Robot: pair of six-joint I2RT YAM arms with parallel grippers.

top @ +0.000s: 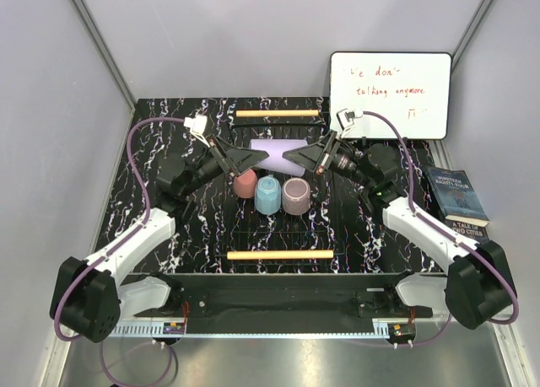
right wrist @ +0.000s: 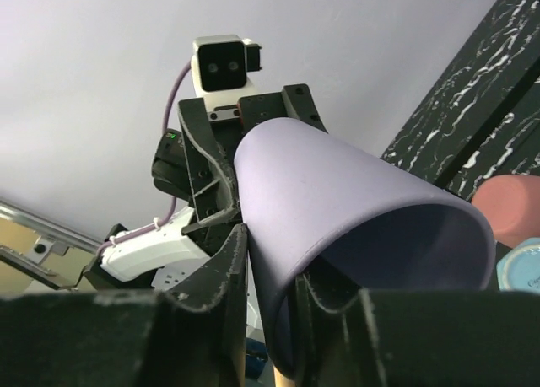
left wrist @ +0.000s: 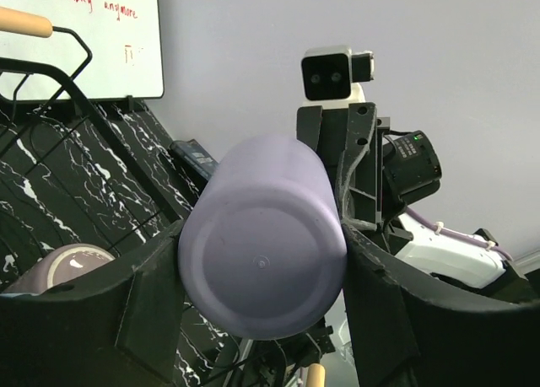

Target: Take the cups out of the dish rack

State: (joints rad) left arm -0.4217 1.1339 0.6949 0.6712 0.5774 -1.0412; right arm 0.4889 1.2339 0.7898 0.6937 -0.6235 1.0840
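Observation:
The lavender cup (top: 281, 155) hangs on its side above the back of the dish rack (top: 211, 227), held between both grippers. My left gripper (top: 256, 157) is shut on its base end (left wrist: 261, 252), a finger on each side. My right gripper (top: 297, 155) is shut on the rim wall (right wrist: 337, 193), with one finger inside the cup and one outside. The coral pink cup (top: 245, 183), the light blue cup (top: 267, 194) and the mauve-pink cup (top: 296, 196) stand upside down in a row in the rack. The olive-grey mug is out of view.
The rack's wooden bars lie at the back (top: 278, 113) and the front (top: 281, 255). A whiteboard (top: 390, 83) leans at the back right. Two books (top: 456, 197) lie at the right edge beside the right arm.

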